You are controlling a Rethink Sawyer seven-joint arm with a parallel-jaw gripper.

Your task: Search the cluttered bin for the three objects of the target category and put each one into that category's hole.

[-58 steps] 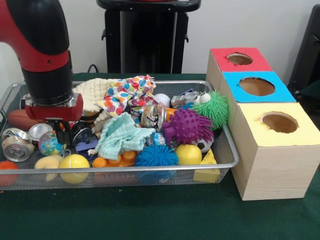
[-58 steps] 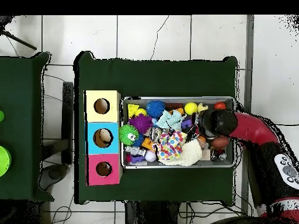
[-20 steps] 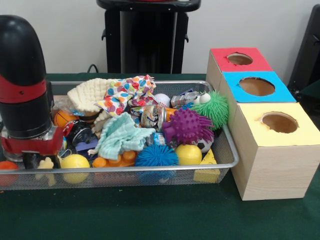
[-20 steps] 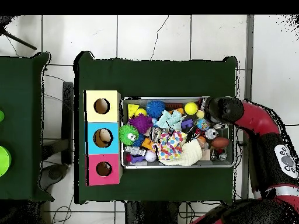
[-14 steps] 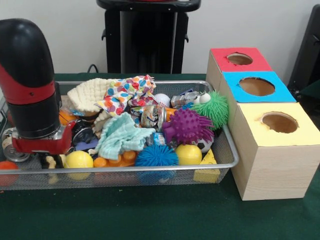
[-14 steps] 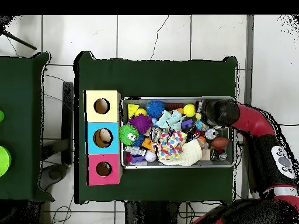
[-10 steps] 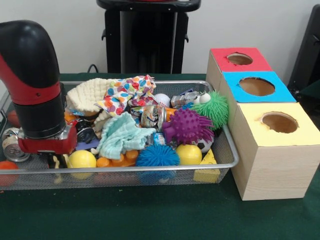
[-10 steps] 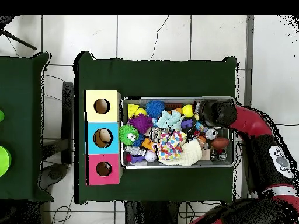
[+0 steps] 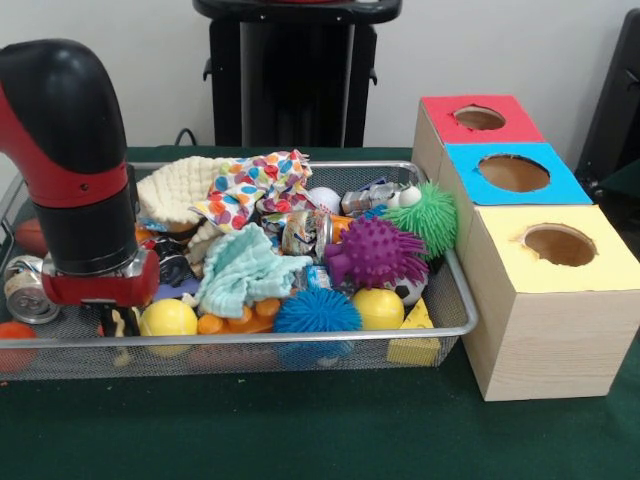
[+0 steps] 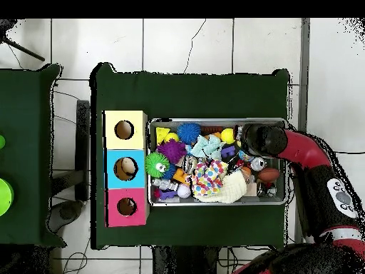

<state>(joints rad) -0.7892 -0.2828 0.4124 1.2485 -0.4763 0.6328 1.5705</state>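
The wire mesh bin [image 9: 300, 340] is packed with toys, cloths and cans. My gripper [image 9: 118, 322] hangs low at the bin's front left corner, just left of a yellow ball [image 9: 168, 318]. A small pale yellow scrap shows at the gripper; whether it is held is unclear. From overhead, the black wrist [image 10: 258, 138] hides the gripper, next to the yellow ball [image 10: 227, 135]. In the bin lie a purple spiky ball [image 9: 375, 250], a green spiky ball [image 9: 432, 215], a blue spiky ball [image 9: 315, 312] and a teal cloth [image 9: 240, 270].
Three boxes with round holes stand right of the bin: red [image 9: 478, 120], blue [image 9: 512, 173], yellow [image 9: 560, 245]. A crushed can [image 9: 22, 290] and an orange ball [image 9: 15, 335] lie at the bin's left end. A patterned cloth [image 9: 255, 185] and a cream knit [image 9: 175, 190] cover the back.
The arm has slid to the right along the bin's front edge in the front view. The yellow ball beside the gripper has shifted right with it.
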